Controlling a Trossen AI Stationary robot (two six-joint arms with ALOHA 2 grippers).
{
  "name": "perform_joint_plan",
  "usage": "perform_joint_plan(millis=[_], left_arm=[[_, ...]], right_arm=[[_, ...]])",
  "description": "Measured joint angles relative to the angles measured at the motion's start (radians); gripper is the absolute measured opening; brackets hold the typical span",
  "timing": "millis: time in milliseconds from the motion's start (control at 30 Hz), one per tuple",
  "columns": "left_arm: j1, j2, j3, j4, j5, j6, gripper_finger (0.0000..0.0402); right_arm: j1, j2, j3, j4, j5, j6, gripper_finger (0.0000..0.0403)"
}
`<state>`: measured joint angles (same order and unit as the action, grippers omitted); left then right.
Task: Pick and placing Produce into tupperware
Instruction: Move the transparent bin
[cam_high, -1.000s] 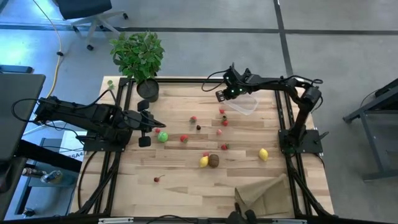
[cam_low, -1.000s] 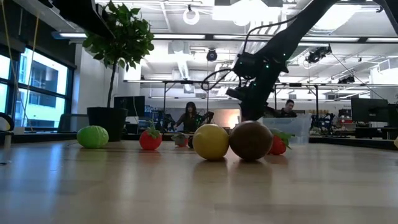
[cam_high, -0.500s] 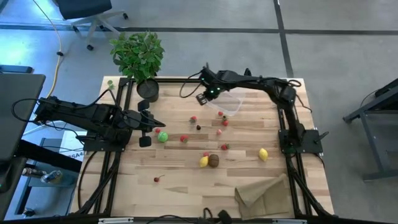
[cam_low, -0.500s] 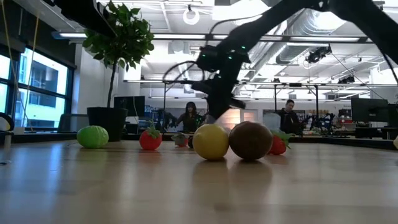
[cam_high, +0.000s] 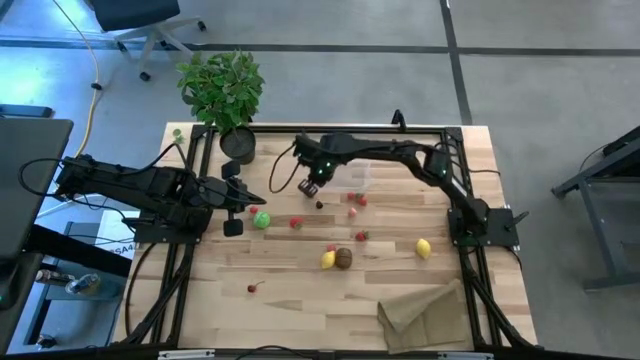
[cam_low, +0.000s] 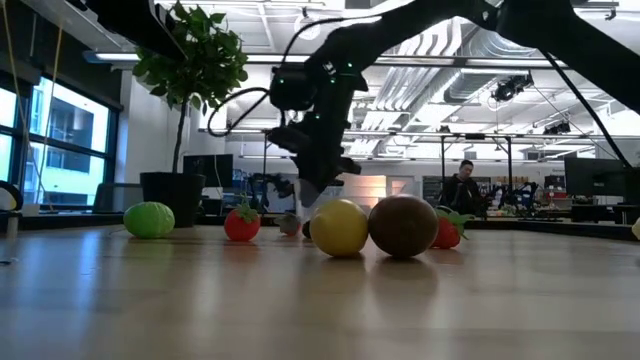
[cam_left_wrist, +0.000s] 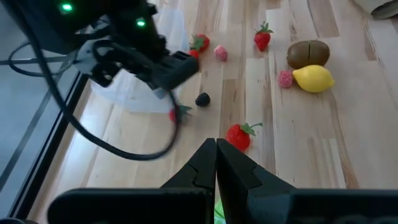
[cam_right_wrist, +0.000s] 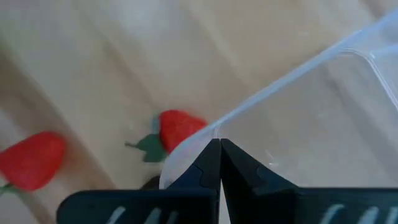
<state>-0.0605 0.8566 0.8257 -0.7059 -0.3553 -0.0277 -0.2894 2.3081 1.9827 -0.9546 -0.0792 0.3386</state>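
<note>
Dragged leftward across the far side of the table, the tupperware (cam_high: 352, 178) now sits near the middle, pinched at its rim by the right gripper (cam_high: 309, 186), which was somewhat further right 1 second ago.

Right fingers are clamped tight on the clear container's edge, just over a red berry (cam_right_wrist: 177, 129). The left gripper (cam_high: 262, 201) waits at the left side, fingers pressed together and holding nothing, just beside the green lime (cam_high: 261, 220). 1 lemon (cam_high: 327, 260) touches the kiwi (cam_high: 344, 259) near the centre; the other lemon (cam_high: 423, 248) lies to the right, with berries scattered between. A brown paper bag (cam_high: 425, 315) lies at the near edge.
</note>
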Motion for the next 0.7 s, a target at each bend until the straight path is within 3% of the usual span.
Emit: perform_joint_plan(millis=[233,467,700], left_arm=[[0.0,0.0,0.0,0.0,0.0,0.0,0.0003],[0.0,0.0,0.0,0.002,0.0,-0.003,0.0003],[0.0,0.0,0.0,0.002,0.0,-0.003,0.0003]], right_arm=[[0.013,-0.003,0.0,-0.01,0.081,-0.023,0.0],[-0.049,-0.025,0.0,-0.077,0.263,-0.082,0.0],[-0.124,-0.022,-0.009,-0.087,0.3,-0.112,0.0]])
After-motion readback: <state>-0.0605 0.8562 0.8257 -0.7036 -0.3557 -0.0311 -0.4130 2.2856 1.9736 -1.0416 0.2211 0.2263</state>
